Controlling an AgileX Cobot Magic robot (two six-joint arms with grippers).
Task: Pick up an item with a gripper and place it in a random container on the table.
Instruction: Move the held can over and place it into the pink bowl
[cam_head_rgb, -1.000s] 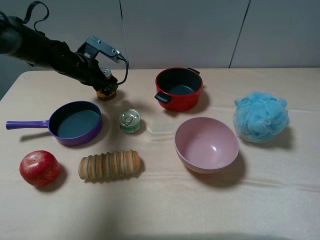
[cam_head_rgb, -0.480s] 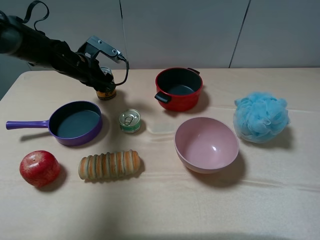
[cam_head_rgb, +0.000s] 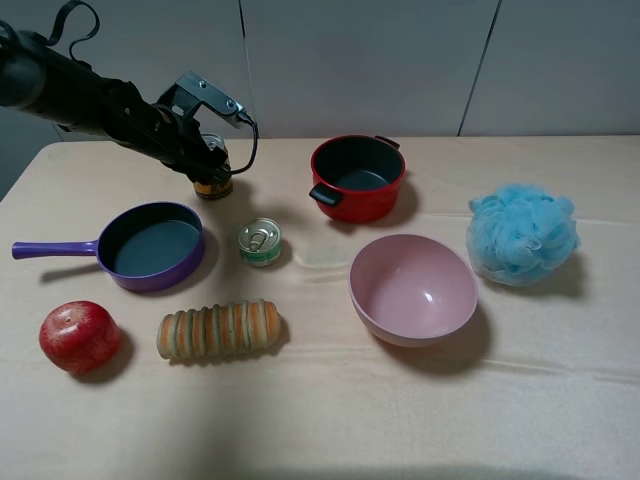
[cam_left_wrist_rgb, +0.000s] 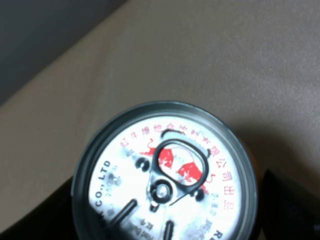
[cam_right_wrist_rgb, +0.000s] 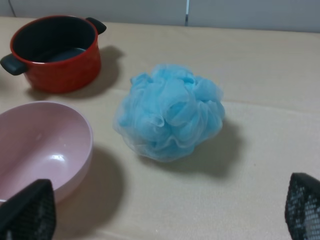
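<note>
The orange-yellow can is at the back left of the beige table. My left gripper is shut on it from above. In the left wrist view the can's silver pull-tab top fills the frame, with dark fingers on either side. The pale pink bowl sits empty right of the middle and also shows in the right wrist view. My right gripper is open and empty, its fingertips wide apart near the bowl. It is out of the exterior view.
A red two-handled pot stands behind the bowl. A purple pan and a green-labelled tin lie in front of the can. A red fruit and a bread roll are front left. A blue mesh sponge is at the right.
My left gripper and the can have stayed in place in the exterior view. Nothing else has moved either.
</note>
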